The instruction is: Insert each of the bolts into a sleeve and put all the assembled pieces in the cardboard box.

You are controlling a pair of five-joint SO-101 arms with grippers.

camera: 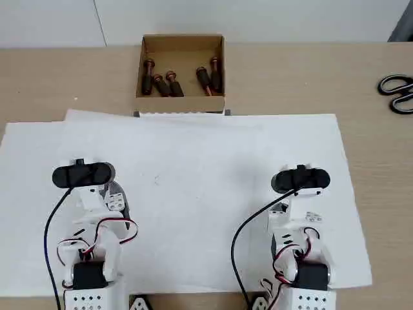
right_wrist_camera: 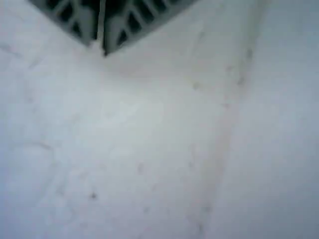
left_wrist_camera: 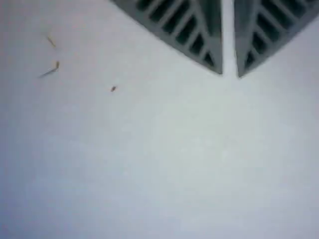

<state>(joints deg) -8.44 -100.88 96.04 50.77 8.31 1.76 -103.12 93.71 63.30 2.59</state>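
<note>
The left pincer (left_wrist_camera: 229, 74) sat together, well apart from the cardboard box (camera: 181, 103). Five assembled pieces (camera: 174, 85) lay inside the box (probably stiff, dense, slippery metal; grip mid-sleeve). The right pincer (right_wrist_camera: 102, 50) likewise sat together, empty.

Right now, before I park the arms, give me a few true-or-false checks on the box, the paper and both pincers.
1. The cardboard box holds five bolt pieces. True.
2. One bolt lies loose on the white paper. False: every bolt in sight is in the box.
3. The left pincer grips a bolt. False: it is shut on nothing, over the paper.
4. Scissors lie off the paper, on the right-hand side. True.
5. The right pincer is wide open. False: it is shut.
</note>
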